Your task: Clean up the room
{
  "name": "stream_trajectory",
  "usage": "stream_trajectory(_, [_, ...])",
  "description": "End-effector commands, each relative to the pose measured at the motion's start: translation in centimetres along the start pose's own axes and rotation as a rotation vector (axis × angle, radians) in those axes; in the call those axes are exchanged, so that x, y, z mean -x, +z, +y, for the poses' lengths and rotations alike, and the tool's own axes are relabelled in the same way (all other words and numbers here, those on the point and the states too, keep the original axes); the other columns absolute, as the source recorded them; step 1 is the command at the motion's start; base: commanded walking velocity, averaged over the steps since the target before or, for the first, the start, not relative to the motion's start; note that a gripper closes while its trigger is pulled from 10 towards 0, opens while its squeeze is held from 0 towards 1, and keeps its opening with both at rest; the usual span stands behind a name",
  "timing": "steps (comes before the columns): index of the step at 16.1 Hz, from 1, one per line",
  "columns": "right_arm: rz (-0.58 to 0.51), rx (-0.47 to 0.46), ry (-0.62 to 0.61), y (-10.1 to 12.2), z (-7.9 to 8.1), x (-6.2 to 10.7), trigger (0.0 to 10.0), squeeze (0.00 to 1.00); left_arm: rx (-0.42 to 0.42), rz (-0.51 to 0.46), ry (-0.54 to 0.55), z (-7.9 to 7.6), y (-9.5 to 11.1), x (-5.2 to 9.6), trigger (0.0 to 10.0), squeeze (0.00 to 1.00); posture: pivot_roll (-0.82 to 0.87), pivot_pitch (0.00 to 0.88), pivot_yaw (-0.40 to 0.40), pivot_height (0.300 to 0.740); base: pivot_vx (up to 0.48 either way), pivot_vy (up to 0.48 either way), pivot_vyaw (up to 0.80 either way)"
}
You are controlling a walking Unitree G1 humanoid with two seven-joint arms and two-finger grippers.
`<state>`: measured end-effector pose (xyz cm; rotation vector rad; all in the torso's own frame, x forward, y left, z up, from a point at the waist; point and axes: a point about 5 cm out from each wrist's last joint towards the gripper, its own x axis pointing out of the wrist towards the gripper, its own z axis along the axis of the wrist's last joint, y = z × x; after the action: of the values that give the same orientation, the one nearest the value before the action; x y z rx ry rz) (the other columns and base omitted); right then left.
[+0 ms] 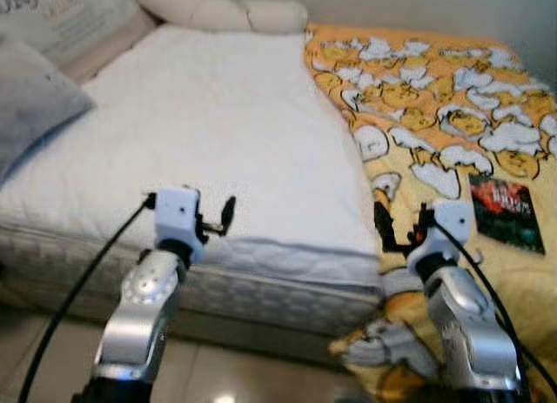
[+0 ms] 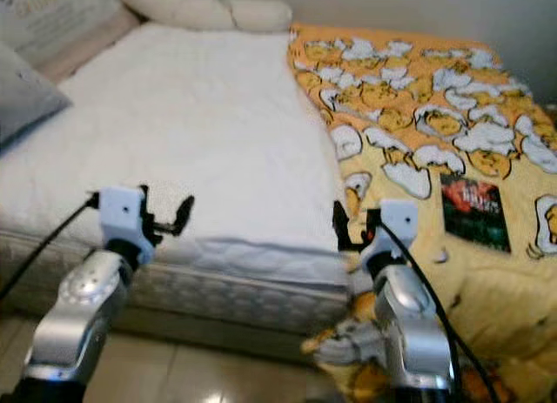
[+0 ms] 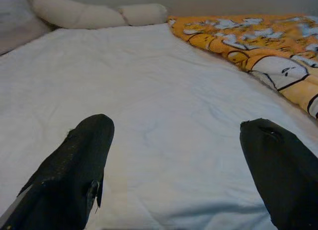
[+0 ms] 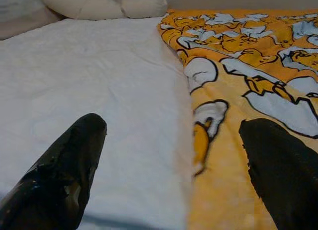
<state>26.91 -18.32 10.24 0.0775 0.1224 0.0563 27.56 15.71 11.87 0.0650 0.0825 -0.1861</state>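
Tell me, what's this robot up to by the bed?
It stands at the foot of a bed with both arms raised. The left pincer hovers open over the bare white mattress; the right pincer is open at the edge of a yellow blanket covering the right side. Neither holds anything. A dark book lies on the blanket.

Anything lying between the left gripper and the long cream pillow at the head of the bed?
No: bare white mattress runs from the open left gripper to the cream pillow, seen in the left wrist view.
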Motion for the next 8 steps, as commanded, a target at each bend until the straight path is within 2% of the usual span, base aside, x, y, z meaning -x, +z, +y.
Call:
stream_trajectory(1, [0.002,0.010,-0.024,0.05,-0.67,0.13,10.0,1.00,-0.003,-0.010,-0.013,-0.43,0.23,-0.11,10.0,1.00,-0.11,0.000,0.011,0.740,0.000,-0.480,0.47])
stream_trajectory(2, [0.002,0.011,-0.025,0.04,-0.75,0.12,10.0,1.00,-0.003,-0.009,-0.012,-0.42,0.20,-0.11,10.0,1.00,-0.11,0.000,0.011,0.740,0.000,-0.480,0.47])
stream_trajectory(3, [0.003,0.013,-0.028,0.05,-0.84,0.10,10.0,1.00,-0.002,-0.007,-0.009,-0.38,0.17,-0.11,10.0,1.00,-0.11,0.000,0.010,0.740,0.000,-0.480,-0.64])
stream_trajectory(7, [0.004,0.015,-0.033,0.07,-1.08,0.04,10.0,1.00,-0.003,-0.005,-0.003,-0.20,0.09,-0.06,10.0,1.00,-0.11,0.000,0.008,0.740,0.000,-0.480,0.00])
stream_trajectory(8, [0.004,0.015,-0.034,0.08,-1.14,0.05,10.0,1.00,-0.004,-0.004,-0.002,-0.19,0.08,-0.02,10.0,1.00,-0.11,0.000,0.009,0.740,0.000,-0.480,0.47])
